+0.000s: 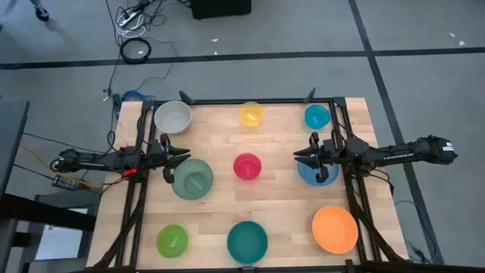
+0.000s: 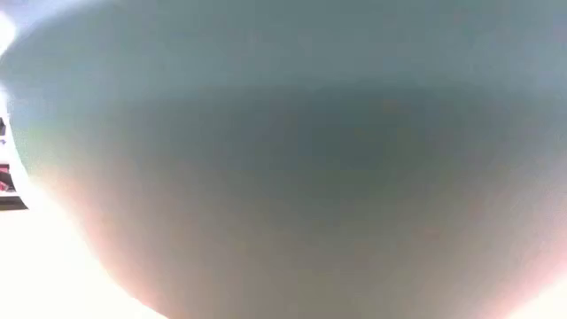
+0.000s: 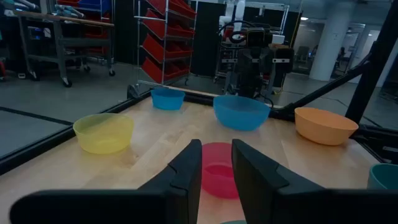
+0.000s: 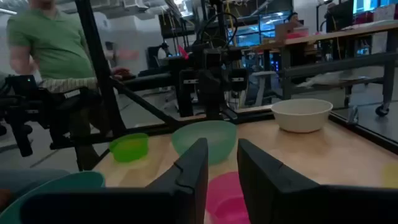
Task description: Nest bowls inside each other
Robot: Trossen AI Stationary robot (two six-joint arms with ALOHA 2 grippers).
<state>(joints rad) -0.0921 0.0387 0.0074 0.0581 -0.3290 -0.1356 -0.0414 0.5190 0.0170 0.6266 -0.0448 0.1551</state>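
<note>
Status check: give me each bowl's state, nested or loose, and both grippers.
White bowl: loose, empty.
Yellow bowl: loose, empty.
Cyan bowl: loose.
Sage bowl: loose.
Pink bowl: loose.
Blue bowl: loose.
Lime bowl: loose.
Teal bowl: loose.
Orange bowl: loose.
Left gripper: open, empty.
Right gripper: open, empty.

Your wooden surface (image 1: 280, 186) carries nine separate bowls in three rows: white (image 1: 173, 117), yellow (image 1: 251, 114), cyan (image 1: 317, 116); sage green (image 1: 193, 179), pink-red (image 1: 247, 166), blue (image 1: 309, 174); lime green (image 1: 172, 240), teal (image 1: 247, 241), orange (image 1: 335, 229).

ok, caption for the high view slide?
Nine bowls spread apart on the table, none nested; both grippers empty.
</note>
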